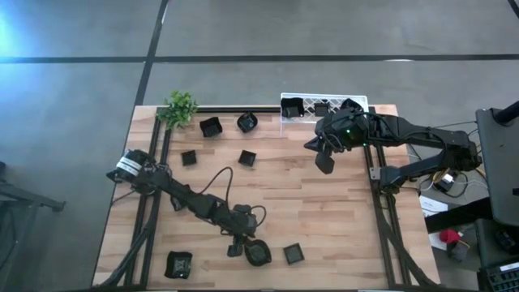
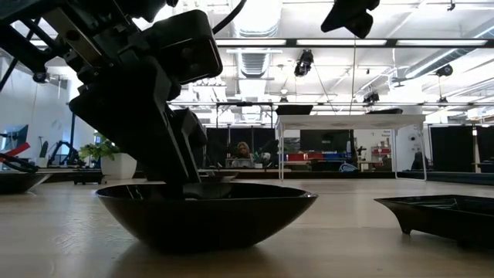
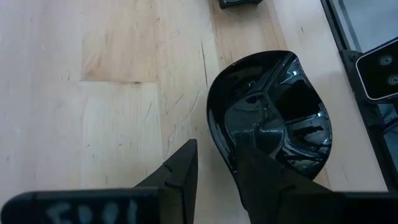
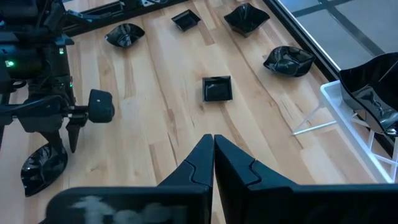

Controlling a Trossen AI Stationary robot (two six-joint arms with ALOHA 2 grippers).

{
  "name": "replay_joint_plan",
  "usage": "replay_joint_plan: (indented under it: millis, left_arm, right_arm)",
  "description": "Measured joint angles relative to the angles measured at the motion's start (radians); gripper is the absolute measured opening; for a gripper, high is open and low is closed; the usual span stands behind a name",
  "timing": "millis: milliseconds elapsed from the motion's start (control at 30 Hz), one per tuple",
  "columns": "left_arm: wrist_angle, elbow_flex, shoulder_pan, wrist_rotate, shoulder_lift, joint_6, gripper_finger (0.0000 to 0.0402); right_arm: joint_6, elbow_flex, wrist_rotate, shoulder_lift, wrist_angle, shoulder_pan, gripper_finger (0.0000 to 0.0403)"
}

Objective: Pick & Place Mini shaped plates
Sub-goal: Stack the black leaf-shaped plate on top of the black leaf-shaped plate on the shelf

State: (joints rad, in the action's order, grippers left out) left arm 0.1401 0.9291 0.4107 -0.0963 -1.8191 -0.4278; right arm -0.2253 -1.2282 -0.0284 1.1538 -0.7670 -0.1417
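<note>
I have the left gripper [image 1: 246, 246] low at the table's [image 1: 324, 211] six o'clock edge, its fingers [image 3: 180, 174] astride the rim of a round black plate [image 3: 273, 118], one inside and one outside. The right gripper [image 1: 324, 162] hangs empty at two o'clock, fingers pressed together, near the white rack [image 1: 366, 104].

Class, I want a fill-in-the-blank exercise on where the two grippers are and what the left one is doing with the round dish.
1. The left gripper straddles the rim of the round dish with its fingers ____.
2. The right gripper hangs above the table with its fingers ____.
3. The white rack sits at the table's ____ edge, beside the right arm.
4. The green plant stands at the far ____ corner.

Missing words: open; shut; far; left
</note>
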Motion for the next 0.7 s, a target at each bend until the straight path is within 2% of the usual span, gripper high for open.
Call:
replay_joint_plan:
  millis: [500, 700]
  left_arm:
    - [0.034, 0.0, -0.002, -0.035, -0.046, -0.017, 0.0101]
    - [0.031, 0.0, -0.001, -0.057, -0.045, -0.015, 0.0057]
  right_arm:
    - [0.001, 0.0, 0.0, 0.0, 0.003, 0.0, 0.0011]
    - [0.001, 0.0, 0.0, 0.0, 0.003, 0.0, 0.0011]
